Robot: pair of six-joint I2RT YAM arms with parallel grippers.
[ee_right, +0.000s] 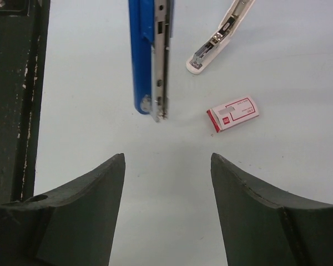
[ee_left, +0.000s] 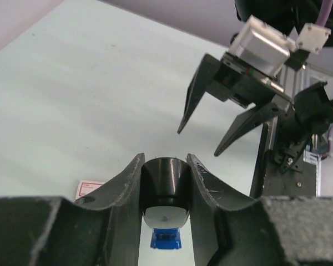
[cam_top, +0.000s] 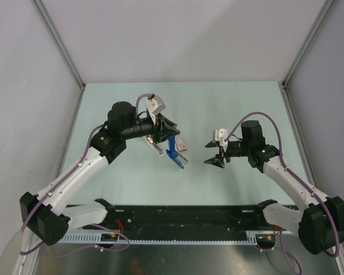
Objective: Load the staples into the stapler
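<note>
The stapler (ee_right: 141, 55) is clenched by the left gripper (ee_left: 165, 166), the right gripper (ee_right: 166, 160) is spread wide, and the stapler could be dropped if bumped.

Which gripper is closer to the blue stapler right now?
Left. The left gripper is clamped on the stapler at its black end. The right gripper is open and apart from it, facing its lower tip across a gap.

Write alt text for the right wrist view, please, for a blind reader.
A blue stapler with an exposed metal rail reaches in from the top edge, toward the open right gripper. On the pale table to its right lie a slim white object and a pink-and-white box.
</note>
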